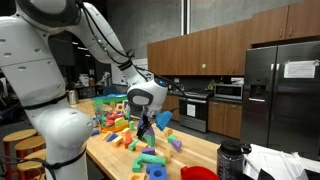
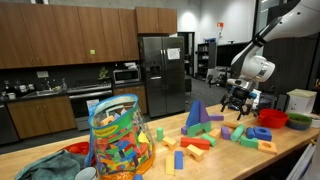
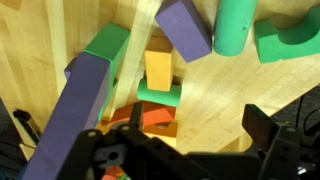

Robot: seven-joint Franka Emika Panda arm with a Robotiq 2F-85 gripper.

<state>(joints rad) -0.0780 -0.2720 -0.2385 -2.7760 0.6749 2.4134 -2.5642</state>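
Note:
My gripper [image 3: 197, 126] stands open with nothing between its fingers, only blocks and wooden tabletop [image 3: 215, 95] below. It hovers over scattered foam blocks in both exterior views [image 1: 146, 124] [image 2: 238, 100]. In the wrist view an orange block [image 3: 150, 118] lies just beside the left finger, with a flat green block [image 3: 160, 97] and a yellow block [image 3: 158, 70] beyond it. A long purple block [image 3: 75, 110] runs along the left. Farther off are a purple block [image 3: 185, 25], a green cylinder [image 3: 235, 25] and a green arch [image 3: 290, 42].
Many coloured blocks [image 1: 122, 128] litter the table. A clear bag full of blocks [image 2: 118, 135] stands near one end, a tall purple block [image 2: 197, 114] mid-table. A red bowl [image 2: 272, 118] and a black bottle [image 1: 232, 160] sit close to the gripper's end. Kitchen cabinets and a fridge [image 2: 160, 70] stand behind.

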